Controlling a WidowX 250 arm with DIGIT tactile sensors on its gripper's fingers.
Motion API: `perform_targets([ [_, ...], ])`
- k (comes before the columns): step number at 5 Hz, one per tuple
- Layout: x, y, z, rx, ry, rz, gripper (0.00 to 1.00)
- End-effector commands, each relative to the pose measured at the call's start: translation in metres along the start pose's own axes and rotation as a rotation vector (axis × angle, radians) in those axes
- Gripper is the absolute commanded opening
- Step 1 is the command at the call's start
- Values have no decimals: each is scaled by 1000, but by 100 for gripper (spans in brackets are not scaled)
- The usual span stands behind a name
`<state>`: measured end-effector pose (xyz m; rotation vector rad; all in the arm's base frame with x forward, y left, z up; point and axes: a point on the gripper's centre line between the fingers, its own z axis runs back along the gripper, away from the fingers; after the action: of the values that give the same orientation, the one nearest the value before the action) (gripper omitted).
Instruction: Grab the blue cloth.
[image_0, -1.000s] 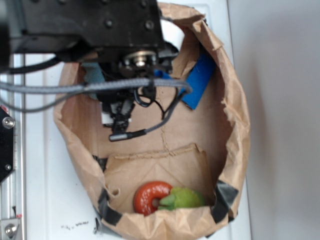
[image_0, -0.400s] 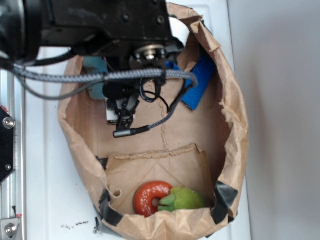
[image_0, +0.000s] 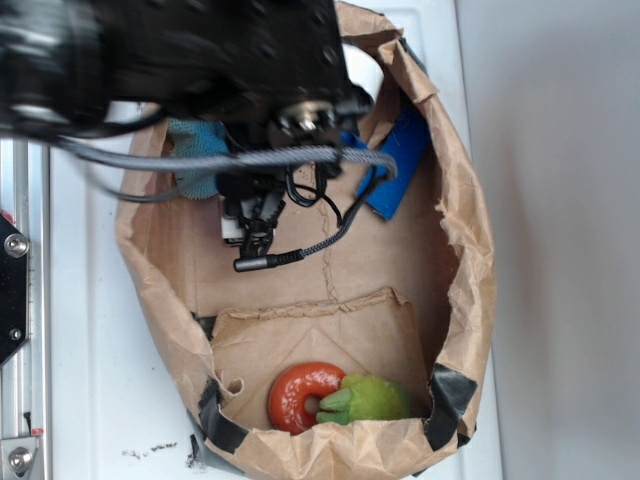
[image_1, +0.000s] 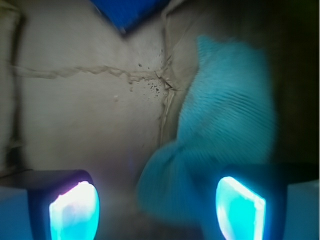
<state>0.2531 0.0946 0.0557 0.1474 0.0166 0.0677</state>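
Two views, one moment; contents as follows

1. Paper bag (image_0: 470, 250): brown, laid open on the white bench (image_0: 80, 350), its rim crumpled and patched with dark tape at the near corners. A creased inner flap lies across its floor.

2. Blue cloth (image_1: 225, 130): pale teal terry, fuzzy, irregular outline. In the exterior view only a small patch (image_0: 195, 160) shows at the bag's far left wall, the rest hidden under the arm. In the wrist view it lies on the bag floor against a fold in the paper, its lower lobe reaching between the two fingertips and up to the right-hand one; whether it touches that pad cannot be told, since the picture is blurred there.

3. Tool (image_1: 155, 205): jaws spread wide, both pads glowing cyan at the bottom edge of the wrist view and cut off by it. Nothing is clamped. In the exterior view the tool itself is partly hidden beneath the black arm body and its grey braided cable (image_0: 250, 160).

4. Blue block (image_0: 400, 165): bright royal blue, rigid, leaning at the bag's far right wall, partly covered by the arm; only a corner (image_1: 127, 12) enters the wrist view.

5. Red ring (image_0: 300, 395) and green toy (image_0: 370, 398): touching, at the bag's near end
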Motion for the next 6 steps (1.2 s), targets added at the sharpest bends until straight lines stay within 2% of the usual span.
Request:
perform_targets([
  [1, 21, 22, -24, 155, -105, 137, 100],
  [2, 20, 24, -26, 162, -126, 162, 0],
  [3, 20, 20, -30, 222, -136, 176, 0],
  [4, 17, 19, -24, 207, -158, 167, 0],
  [6, 15, 18, -19, 197, -158, 163, 0],
])
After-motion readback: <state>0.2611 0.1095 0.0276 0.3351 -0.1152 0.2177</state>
